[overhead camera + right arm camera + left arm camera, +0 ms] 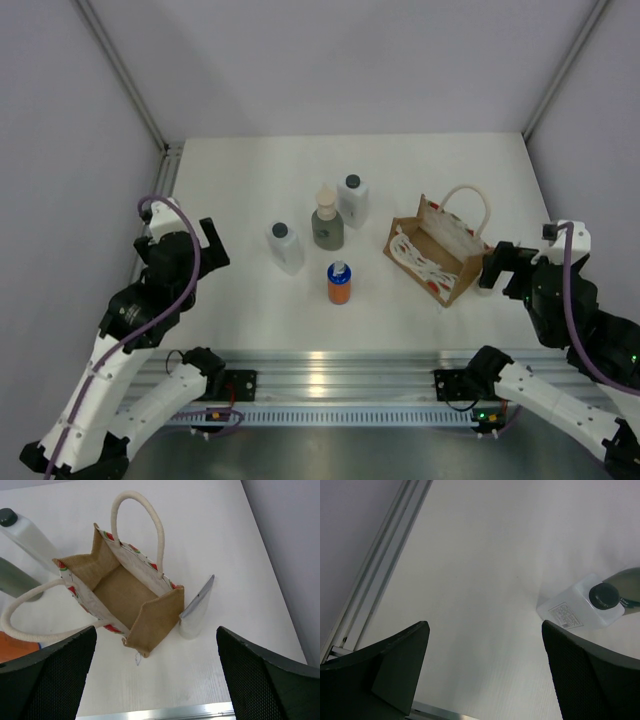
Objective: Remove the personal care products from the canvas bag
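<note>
The left arm is folded back, well away from the canvas bag (437,252), with its left claw (485,630) released: its fingers are spread wide over bare desk (250,170) with nothing between them. The right arm is held high just beside the bag. Its right claw (156,632) is also released, jaws wide, and faces the bag's open mouth without touching it.

The bag is tan burlap, and its interior shows only bare weave. One cream rope handle (145,515) arches up, and the other droops over the printed side (small red-and-green motifs on white).

All four bottles stand on the desk on the left-arm side of the bag:
- The inner white bottle (353,198), dark-capped, is nearest the bag.
- The grey-green pump bottle (326,222) is just beyond it.
- The orange bottle (339,283) has a blue cap and stands toward the arms.
- The outer white bottle (285,246) is farthest from the bag.

In the left wrist view the outer white bottle carries a small printed label (564,615), too fine to read.

A shiny silvery piece (196,611) sits just beside the bag's corner (I cannot tell what it is).
</note>
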`<action>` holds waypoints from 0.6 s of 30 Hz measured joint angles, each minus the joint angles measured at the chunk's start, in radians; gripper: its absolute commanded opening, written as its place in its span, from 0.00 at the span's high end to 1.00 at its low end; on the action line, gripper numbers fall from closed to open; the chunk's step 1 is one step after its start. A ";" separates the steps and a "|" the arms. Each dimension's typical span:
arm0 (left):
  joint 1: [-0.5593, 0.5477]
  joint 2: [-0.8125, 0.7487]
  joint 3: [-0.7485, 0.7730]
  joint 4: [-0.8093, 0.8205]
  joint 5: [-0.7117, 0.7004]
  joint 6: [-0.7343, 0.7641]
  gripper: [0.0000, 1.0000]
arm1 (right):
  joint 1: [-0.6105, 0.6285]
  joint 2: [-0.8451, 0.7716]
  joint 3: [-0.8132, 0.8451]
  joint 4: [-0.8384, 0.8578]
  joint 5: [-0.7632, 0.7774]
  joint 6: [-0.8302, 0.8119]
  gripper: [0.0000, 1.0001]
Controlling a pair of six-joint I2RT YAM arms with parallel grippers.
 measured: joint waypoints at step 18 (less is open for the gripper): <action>0.001 -0.034 0.000 -0.007 0.057 0.003 0.02 | 0.000 -0.039 0.042 -0.064 -0.011 0.010 0.00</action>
